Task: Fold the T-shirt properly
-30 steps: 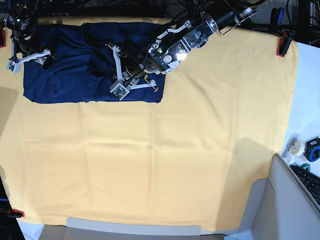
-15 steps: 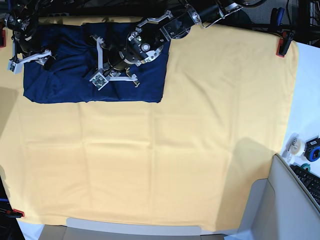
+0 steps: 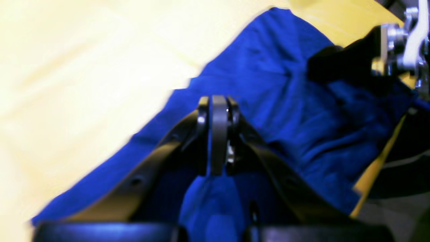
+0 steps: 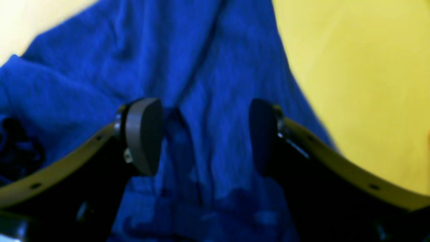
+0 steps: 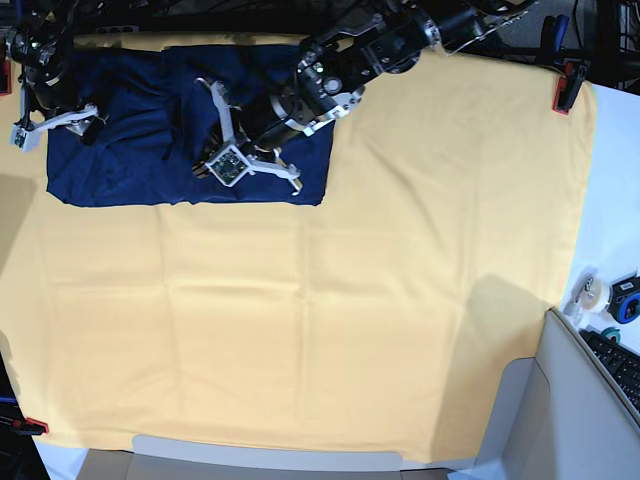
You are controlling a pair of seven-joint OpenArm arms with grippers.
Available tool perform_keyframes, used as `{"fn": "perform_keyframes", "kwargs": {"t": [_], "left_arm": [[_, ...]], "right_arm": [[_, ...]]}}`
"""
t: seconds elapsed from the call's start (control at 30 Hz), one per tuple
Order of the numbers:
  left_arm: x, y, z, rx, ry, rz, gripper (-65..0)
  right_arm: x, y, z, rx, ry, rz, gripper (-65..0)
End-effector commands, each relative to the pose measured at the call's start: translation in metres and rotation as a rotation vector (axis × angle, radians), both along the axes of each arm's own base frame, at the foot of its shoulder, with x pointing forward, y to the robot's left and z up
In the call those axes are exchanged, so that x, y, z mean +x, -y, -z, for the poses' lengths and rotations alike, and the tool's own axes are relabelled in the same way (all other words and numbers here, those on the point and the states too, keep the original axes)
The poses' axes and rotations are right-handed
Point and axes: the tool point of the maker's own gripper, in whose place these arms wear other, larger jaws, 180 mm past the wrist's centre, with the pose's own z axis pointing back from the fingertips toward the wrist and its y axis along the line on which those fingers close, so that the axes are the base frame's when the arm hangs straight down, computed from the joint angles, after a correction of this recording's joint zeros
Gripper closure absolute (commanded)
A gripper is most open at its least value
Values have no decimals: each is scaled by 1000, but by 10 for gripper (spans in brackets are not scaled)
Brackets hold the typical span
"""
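Yellow table cloth (image 5: pixel 350 300) under my T-shirt (image 5: pixel 130 170), left gripper (image 3: pixel 218 141) clenched empty above it, right gripper (image 4: pixel 205 134) spread wide over its folds.

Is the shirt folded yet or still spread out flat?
Folded. The T-shirt lies as a compact rectangle at the yellow cloth's far corner, no sleeves sticking out, though its top is still rumpled.

No text, label, brand, number or sign can be read in any of the three views. The shirt (image 5: pixel 130 150) is plain and bears no print, and the yellow cloth (image 5: pixel 330 320) is unmarked. The small items at the 4 o'clock edge of the base view, among them a keyboard (image 5: pixel 618 365), are too small and blurred for any lettering to be made out.
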Motion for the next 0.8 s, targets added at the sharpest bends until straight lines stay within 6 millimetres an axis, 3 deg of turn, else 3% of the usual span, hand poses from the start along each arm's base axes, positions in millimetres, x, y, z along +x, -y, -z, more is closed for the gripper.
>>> {"fn": "perform_keyframes", "kwargs": {"t": [0.0, 0.2, 0.37, 0.57, 0.67, 0.77], "left_arm": [[1, 1, -19, -44, 44, 7, -8], [-2, -30, -13, 16, 10, -25, -8], [5, -63, -16, 9, -33, -136, -8], [3, -90, -8, 34, -53, -192, -9], [-1, -95, -4, 50, -59, -190, -9], [-8, -97, 2, 58, -80, -189, -9]], "right_arm": [[10, 10, -20, -60, 50, -42, -397], [22, 19, -42, -202, 50, -263, -397], [22, 27, -48, -243, 38, -293, -397], [-2, 58, -58, -239, 5, -228, -397], [-14, 77, -65, -216, 0, -173, -397], [-27, 94, -60, -184, -25, -115, -397]]}}
